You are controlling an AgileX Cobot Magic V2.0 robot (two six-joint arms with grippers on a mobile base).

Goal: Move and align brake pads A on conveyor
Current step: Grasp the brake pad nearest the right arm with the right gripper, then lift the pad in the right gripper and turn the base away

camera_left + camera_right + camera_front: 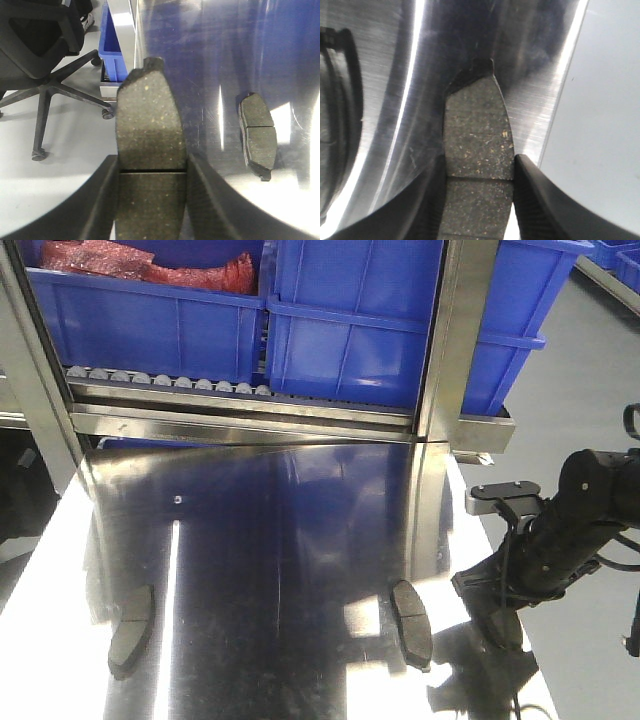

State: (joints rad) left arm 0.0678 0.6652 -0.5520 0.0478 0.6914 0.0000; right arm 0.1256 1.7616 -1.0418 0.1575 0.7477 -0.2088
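Surface: shiny steel desk (pixel 280 540)
Far edge: blue plastic bins (pixel 350 330) on silver roller rack (pixel 165 381)
Left floor: black swivel chair (pixel 40 45)

light: bright overhead | glare: blown-out white at steel tabletop (pixel 300 570) front and left edges, streak down its left half | shadow: dark at its right | wrist views: brake pad (pixel 150 130) grain slightly soft
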